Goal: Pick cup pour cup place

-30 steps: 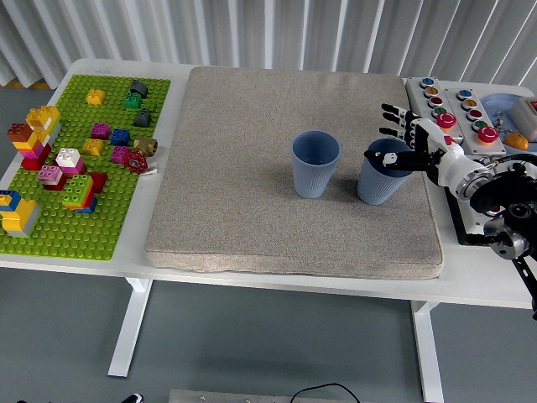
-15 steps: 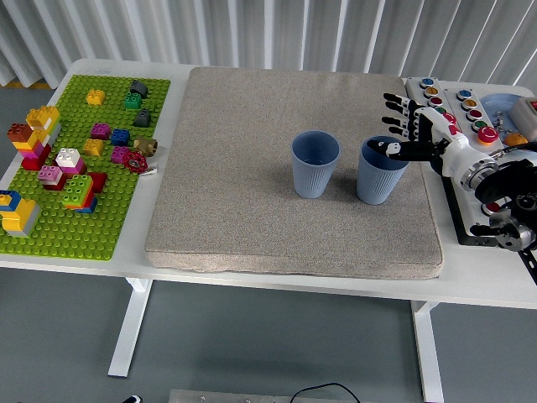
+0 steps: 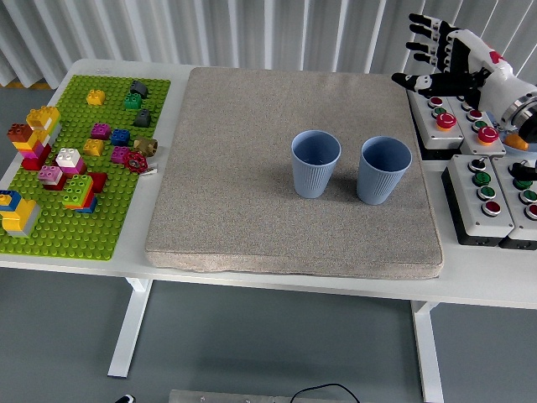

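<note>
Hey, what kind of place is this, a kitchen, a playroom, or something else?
Most likely a robot test bench, not a home. A white table carries a grey mat with two blue cups, a green baseplate of toy bricks, and push-button boxes. The right hand hovers open above them.

My right arm runs off the picture's right edge, so past the hand (image 3: pixel 445 59) I see only the wrist. The button boxes (image 3: pixel 495 197) on that side are cut by the same edge; I can't count them whole. Inside the two cups (image 3: pixel 315 164) I can't tell whether anything is there. The far-left bricks (image 3: pixel 17 210) are clipped, and the worktop (image 3: pixel 277 281) corners too.
</note>
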